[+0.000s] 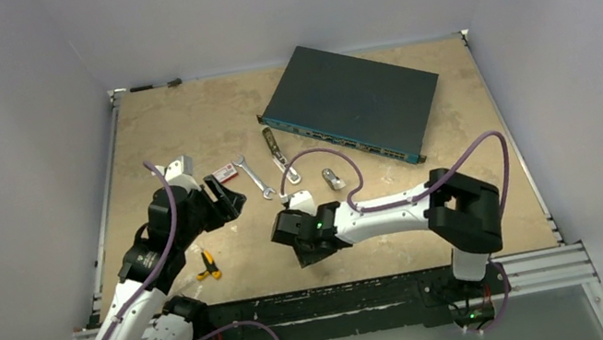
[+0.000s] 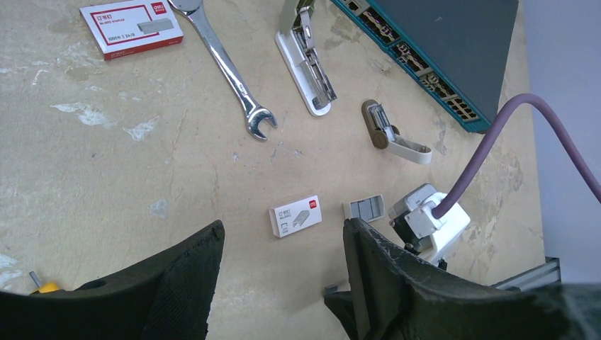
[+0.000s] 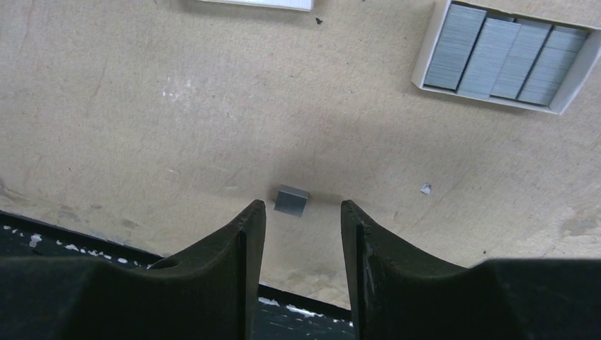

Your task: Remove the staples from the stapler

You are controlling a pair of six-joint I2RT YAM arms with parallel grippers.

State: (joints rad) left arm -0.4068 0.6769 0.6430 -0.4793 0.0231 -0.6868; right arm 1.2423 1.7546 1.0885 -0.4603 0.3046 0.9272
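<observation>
Fingers (image 3: 227,269) of the right gripper (image 3: 301,207) are released, parted with nothing between them, and a short grey strip of staples (image 3: 291,200) lies on the tan tabletop (image 3: 142,106) just past their tips. The left gripper (image 2: 283,228) is parted too and grasps nothing. The small white and grey-green bar-shaped stapler (image 2: 312,78) lies at the top centre of the left wrist view, hinged open with its silvery metal channel facing up, apart from both grippers. Left of it in that frame lies a silver open-ended wrench (image 2: 227,67), and in the upper left corner a red-and-white staple box (image 2: 131,28). Right of the stapler, along the upper right, sits a flat dark teal network switch (image 2: 453,42), with a small olive-and-cream tool (image 2: 393,134) just below it. Lower in the frame, near the left fingertips, are a small white staple box (image 2: 295,215) and an open white tray of staples (image 2: 365,208).
</observation>
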